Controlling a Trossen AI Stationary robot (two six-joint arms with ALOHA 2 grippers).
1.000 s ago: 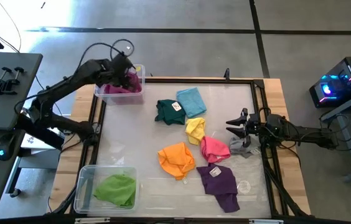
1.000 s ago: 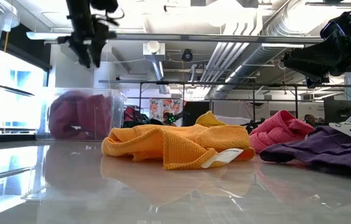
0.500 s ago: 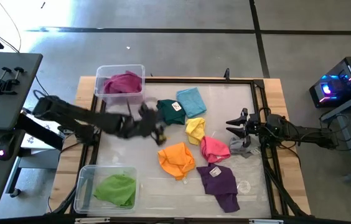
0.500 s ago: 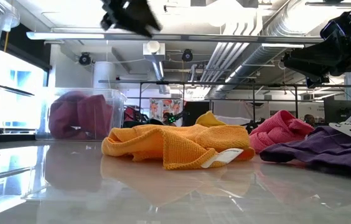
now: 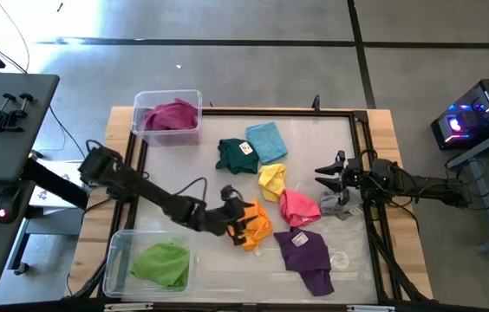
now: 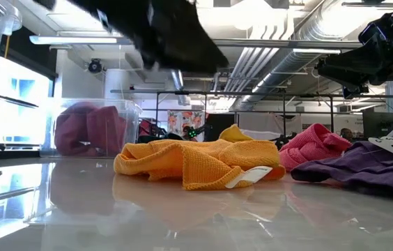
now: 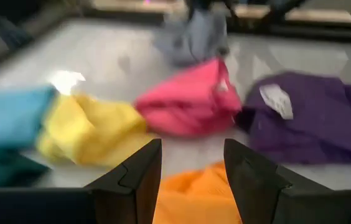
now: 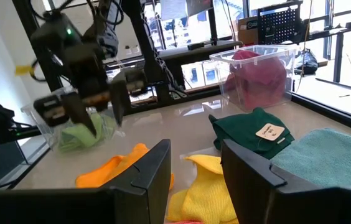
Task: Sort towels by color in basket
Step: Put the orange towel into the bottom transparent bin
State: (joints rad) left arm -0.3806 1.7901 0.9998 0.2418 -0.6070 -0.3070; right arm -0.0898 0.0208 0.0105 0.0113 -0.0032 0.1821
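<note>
My table top is smooth and glossy, mirroring the ceiling lights and the cloths lying on it; its rim is pale bare wood under a dark metal frame. The orange towel is soft cloth with a fine ribbed weave and a white sewn label. The purple towel is matt cloth, also with a small white tag. The pink towel and yellow towel look plush and crumpled. Both bins, one holding the magenta towel and one the lime towel, are clear shiny plastic. My left gripper has matt black plastic fingers spread apart.
</note>
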